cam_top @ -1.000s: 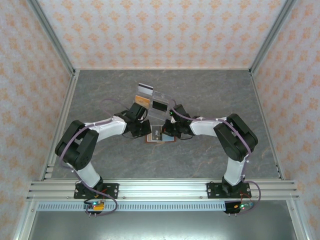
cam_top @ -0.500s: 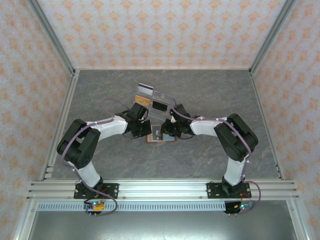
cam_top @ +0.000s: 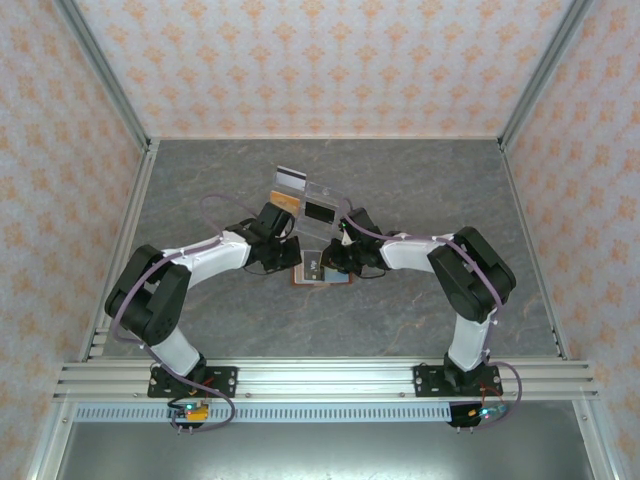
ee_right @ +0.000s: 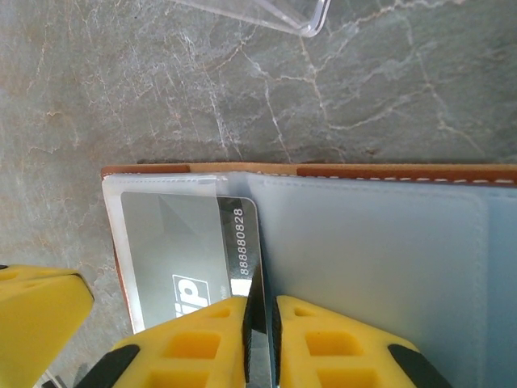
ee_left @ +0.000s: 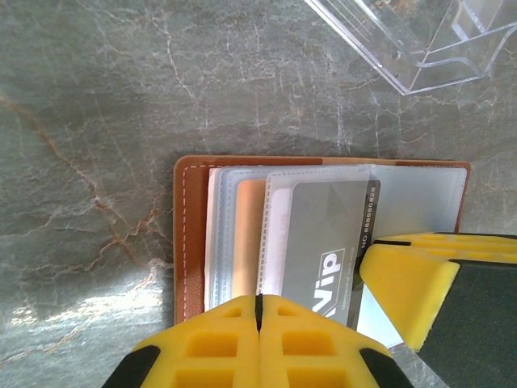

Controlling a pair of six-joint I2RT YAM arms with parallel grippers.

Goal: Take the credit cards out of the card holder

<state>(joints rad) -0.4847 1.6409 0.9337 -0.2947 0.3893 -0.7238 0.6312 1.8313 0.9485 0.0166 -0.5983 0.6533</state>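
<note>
Brown leather card holder [ee_left: 191, 242] lies open on the marble table [ee_left: 97, 97], near a clear tray [ee_left: 404, 40] — left gripper [ee_left: 258, 323] pressed together at its edge, right gripper [ee_right: 260, 327] slightly open at the grey credit card's edge.

Left arm [cam_top: 200, 258], right arm [cam_top: 420, 250]: black joints, white links, purple cables. Claw fingers [ee_left: 202, 347] yellow, ribbed, black-backed.

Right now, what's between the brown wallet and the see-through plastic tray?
Nothing but bare grey tabletop lies between the card holder and the clear tray. The left wrist view shows that gap.
</note>
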